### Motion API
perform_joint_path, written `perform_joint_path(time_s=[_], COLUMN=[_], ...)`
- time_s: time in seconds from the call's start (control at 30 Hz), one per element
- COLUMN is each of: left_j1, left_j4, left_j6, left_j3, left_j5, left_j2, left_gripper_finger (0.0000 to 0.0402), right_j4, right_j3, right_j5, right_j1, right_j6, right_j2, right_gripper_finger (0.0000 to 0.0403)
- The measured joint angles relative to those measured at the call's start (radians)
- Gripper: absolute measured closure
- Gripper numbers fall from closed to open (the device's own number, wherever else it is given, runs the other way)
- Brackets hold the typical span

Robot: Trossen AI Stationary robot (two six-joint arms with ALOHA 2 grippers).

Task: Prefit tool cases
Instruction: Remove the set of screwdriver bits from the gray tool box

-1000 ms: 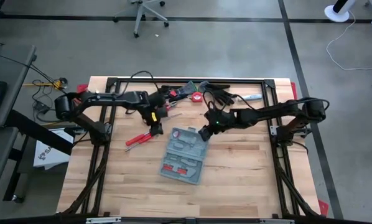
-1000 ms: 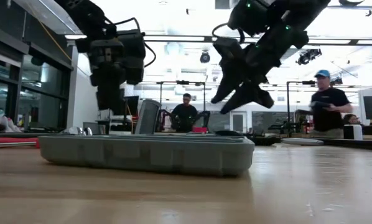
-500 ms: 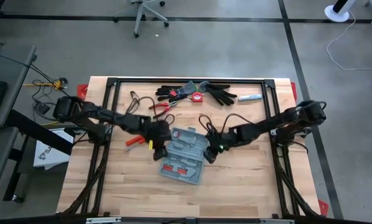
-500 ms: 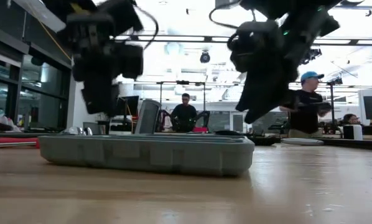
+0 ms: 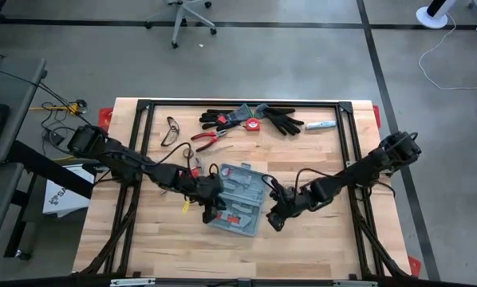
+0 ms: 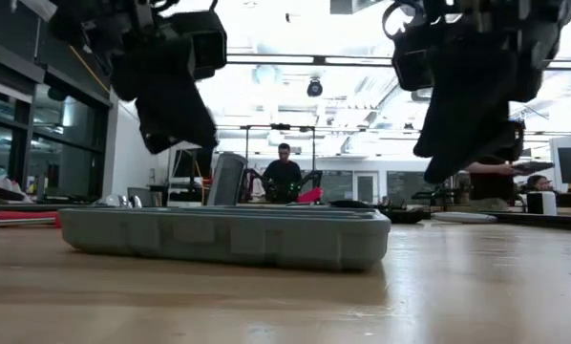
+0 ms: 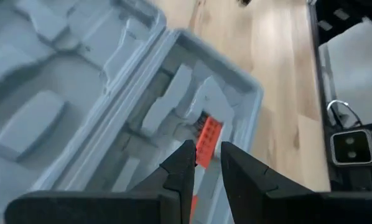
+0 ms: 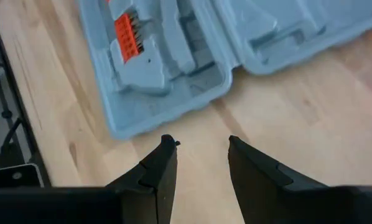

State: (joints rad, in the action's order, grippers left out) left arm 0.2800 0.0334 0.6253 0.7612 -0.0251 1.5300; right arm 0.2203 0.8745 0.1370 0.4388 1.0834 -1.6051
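The grey-blue tool case (image 5: 237, 199) lies open and flat on the wooden table, both halves moulded side up, with red pieces in its near half (image 8: 127, 34). My left gripper (image 5: 209, 209) hovers over the left edge of the near half. Its fingers (image 7: 206, 148) stand a little apart, with nothing between them, and point down at a red insert (image 7: 208, 132). My right gripper (image 5: 274, 219) hangs open (image 8: 201, 142) over bare wood just off the case's right near corner. In the low view both grippers (image 6: 171, 91) (image 6: 467, 110) are well above the case (image 6: 228, 234).
Along the far edge lie black gloves (image 5: 282, 122), a red tape measure (image 5: 253, 123), red-handled pliers (image 5: 210, 137), glasses (image 5: 171, 127) and a pale marker (image 5: 322, 125). A black frame (image 5: 143, 112) runs round the table. People stand in the room beyond (image 6: 285, 177).
Both grippers have swung toward the table's near edge at roughly the same height. The left one went from the case's far left to over its near half, rolling as it went. The right one went along the case's right side to its near corner. The case has not moved.
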Motion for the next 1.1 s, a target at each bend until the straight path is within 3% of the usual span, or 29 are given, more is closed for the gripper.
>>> perform_joint_path(time_s=[0.37,0.67,0.9,1.1], left_j1=[-0.029,-0.133,-0.209,-0.256], left_j4=[0.127,0.165,0.127,0.101], left_j6=[0.112,0.102,-0.015,-0.025], left_j3=[0.011,0.209,0.312,0.33], left_j5=[-0.078,-0.206,-0.198,-0.318], left_j2=[0.23,0.448,0.474,0.468], left_gripper_finger=[0.0332,0.0333,0.0333,0.0333], right_j4=[0.007,0.05,0.079,0.079], right_j3=[0.001,0.001,0.001,0.001], right_j5=[0.116,0.131,0.123,0.122], right_j1=[0.109,0.131,0.13,0.115], right_j6=[0.155,0.175,0.175,0.172], right_j2=[0.0,0.0,0.009,0.01], right_gripper_finger=[0.0269,0.0269,0.0269,0.0269])
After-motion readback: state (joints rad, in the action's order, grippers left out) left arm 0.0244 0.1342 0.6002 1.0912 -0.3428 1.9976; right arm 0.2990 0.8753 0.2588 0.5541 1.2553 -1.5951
